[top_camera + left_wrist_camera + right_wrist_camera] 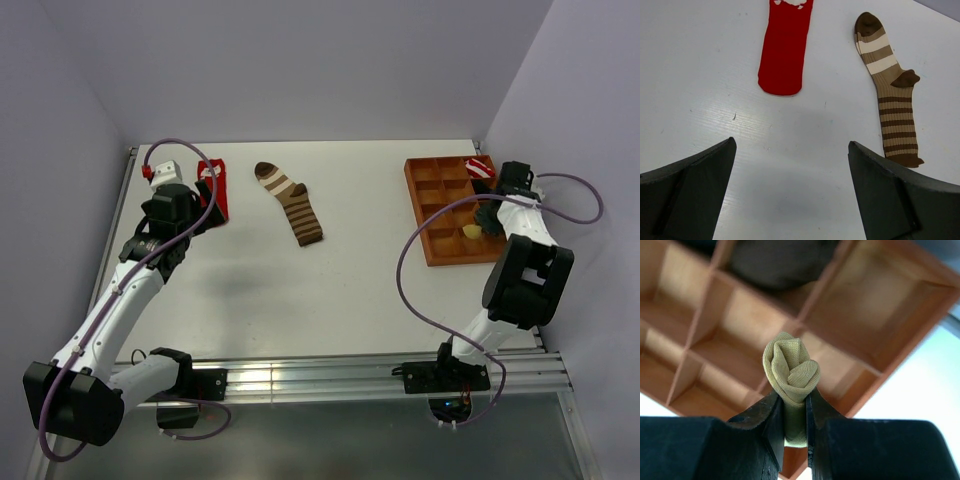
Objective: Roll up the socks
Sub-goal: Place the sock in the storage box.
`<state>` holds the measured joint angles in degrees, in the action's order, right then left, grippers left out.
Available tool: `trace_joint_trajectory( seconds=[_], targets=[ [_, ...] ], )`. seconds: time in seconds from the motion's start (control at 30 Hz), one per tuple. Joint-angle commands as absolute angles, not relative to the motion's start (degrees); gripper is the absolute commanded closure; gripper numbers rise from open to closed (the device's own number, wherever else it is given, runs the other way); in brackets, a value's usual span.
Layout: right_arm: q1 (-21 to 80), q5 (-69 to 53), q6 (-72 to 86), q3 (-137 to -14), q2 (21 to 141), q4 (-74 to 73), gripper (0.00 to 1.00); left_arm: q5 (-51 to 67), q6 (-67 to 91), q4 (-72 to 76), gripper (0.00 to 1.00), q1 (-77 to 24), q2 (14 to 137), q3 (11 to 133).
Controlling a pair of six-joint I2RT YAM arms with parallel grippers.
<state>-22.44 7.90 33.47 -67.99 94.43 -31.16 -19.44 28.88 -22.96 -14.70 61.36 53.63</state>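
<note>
Right wrist view shows the right gripper (795,415) squeezing the rolled yellow sock (791,371) over the wooden tray (735,315). If it lets go here, the roll could hit a divider and tip, or spring open. The left gripper (791,150) is wide open, holding nothing. The red sock (785,50) lies at 12 o'clock from it, and the striped sock (890,95) at 2 o'clock. The table (690,75) is white and smooth, and the walls (300,60) are pale purple.

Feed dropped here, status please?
Left gripper open near red sock and striped sock, both unrolled. Right gripper shut on rolled yellow sock above tray. Nothing blocking.
</note>
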Motion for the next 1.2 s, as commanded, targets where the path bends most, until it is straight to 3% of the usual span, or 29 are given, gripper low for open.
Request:
trace_joint_trajectory(
  seconds=[0.0, 0.7, 1.17],
  targets=[
    [-20.05, 8.79, 30.93, -71.98, 95.8, -31.02, 1.0, -19.77, 27.25, -20.83, 0.0, -14.41, 61.0, 53.61],
    [-20.13, 13.96, 21.19, -65.48, 96.24, -30.06, 1.0, -18.02, 27.07, -20.48, 0.01, -14.41, 61.96, 53.53],
    [-19.95, 9.5, 16.61, -66.09, 101.86, -29.27, 1.0, -18.11, 26.72, -20.57, 0.02, -14.41, 61.44, 53.53]
  ],
)
